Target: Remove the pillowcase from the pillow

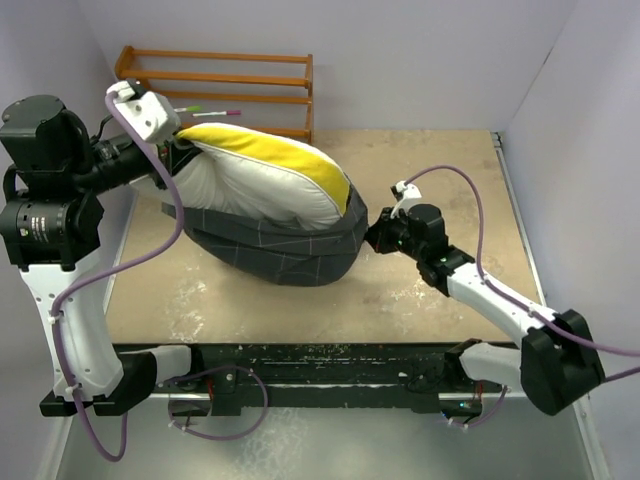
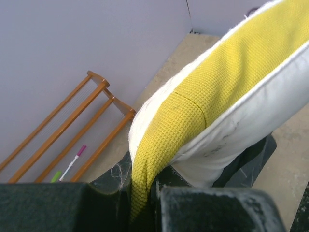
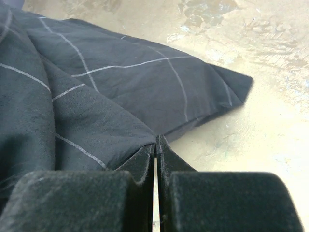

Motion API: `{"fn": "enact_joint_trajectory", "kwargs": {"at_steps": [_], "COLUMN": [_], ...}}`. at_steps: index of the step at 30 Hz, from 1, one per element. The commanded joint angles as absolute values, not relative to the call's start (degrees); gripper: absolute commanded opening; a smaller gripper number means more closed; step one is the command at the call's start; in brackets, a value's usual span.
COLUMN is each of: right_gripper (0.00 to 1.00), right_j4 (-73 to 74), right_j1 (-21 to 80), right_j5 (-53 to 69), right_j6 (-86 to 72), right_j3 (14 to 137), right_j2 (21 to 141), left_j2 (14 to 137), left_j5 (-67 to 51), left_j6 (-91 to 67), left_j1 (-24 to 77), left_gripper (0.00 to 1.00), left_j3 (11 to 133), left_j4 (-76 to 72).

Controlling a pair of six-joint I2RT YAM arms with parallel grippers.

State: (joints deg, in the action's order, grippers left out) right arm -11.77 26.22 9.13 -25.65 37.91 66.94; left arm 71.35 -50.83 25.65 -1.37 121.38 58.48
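Observation:
The cream-white pillow (image 1: 265,180) with its yellow patch (image 1: 270,152) sticks out of the dark grey checked pillowcase (image 1: 280,250), which covers only its lower right part. My left gripper (image 1: 178,150) is shut on the pillow's yellow edge (image 2: 140,179) and holds that end raised at the left. My right gripper (image 1: 372,236) is shut on the pillowcase's edge (image 3: 155,140) at its right end, low over the table. The pillowcase spreads leftward in the right wrist view (image 3: 96,87).
A wooden rack (image 1: 230,85) stands at the back left by the wall, with two pens (image 1: 205,110) near it; it also shows in the left wrist view (image 2: 72,135). The beige table (image 1: 430,290) runs between walls left and right.

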Motion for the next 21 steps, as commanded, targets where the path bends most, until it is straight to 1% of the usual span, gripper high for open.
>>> {"fn": "enact_joint_trajectory", "kwargs": {"at_steps": [1, 4, 6, 8, 10, 12, 14, 16, 17, 18, 21], "right_gripper": [0.00, 0.00, 0.00, 0.00, 0.00, 0.20, 0.47, 0.68, 0.76, 0.79, 0.82], "right_j4": [-11.54, -8.58, -5.13, -0.27, 3.33, 5.19, 5.95, 6.03, 6.18, 7.22, 10.70], "right_j1": [27.32, 28.73, 28.95, 29.00, 29.00, 28.99, 29.03, 29.47, 30.16, 31.03, 33.85], "right_j5": [-0.47, -5.43, -8.83, -13.05, -16.04, -17.07, -15.28, -9.93, -6.46, -3.12, 1.78], "right_j6": [-27.24, -26.58, -25.98, -25.67, -23.81, -20.40, -15.84, -10.41, -8.07, -6.10, -1.28], "right_j3": [36.84, 38.69, 41.22, 44.78, 49.38, 54.67, 61.24, 66.68, 69.27, 72.53, 81.72], "right_j2": [72.86, 75.04, 74.13, 72.50, 70.65, 68.85, 67.17, 65.14, 64.24, 63.68, 63.39], "left_j2": [70.04, 69.93, 69.88, 69.96, 70.58, 71.17, 71.88, 72.00, 71.59, 70.85, 69.13], "left_j5": [-47.74, -41.03, -33.76, -27.21, -23.61, -24.79, -32.03, -41.02, -44.01, -46.19, -50.21], "left_j6": [14.26, 7.01, 4.26, 4.76, 6.72, 10.08, 14.99, 19.46, 21.35, 22.67, 26.99], "left_j1": [-1.67, -1.67, -1.67, -1.67, -1.67, -1.67, -1.69, -1.67, -1.67, -1.67, -1.60], "left_gripper": [0.00, 0.00, 0.00, 0.00, 0.00, 0.00, 0.00, 0.00, 0.00, 0.00, 0.00], "left_j3": [125.86, 125.32, 124.54, 123.46, 122.46, 120.91, 119.93, 118.47, 116.89, 115.18, 111.32], "left_j4": [36.20, 26.90, 21.23, 16.34, 15.58, 17.91, 24.97, 32.99, 35.53, 37.14, 41.06]}}
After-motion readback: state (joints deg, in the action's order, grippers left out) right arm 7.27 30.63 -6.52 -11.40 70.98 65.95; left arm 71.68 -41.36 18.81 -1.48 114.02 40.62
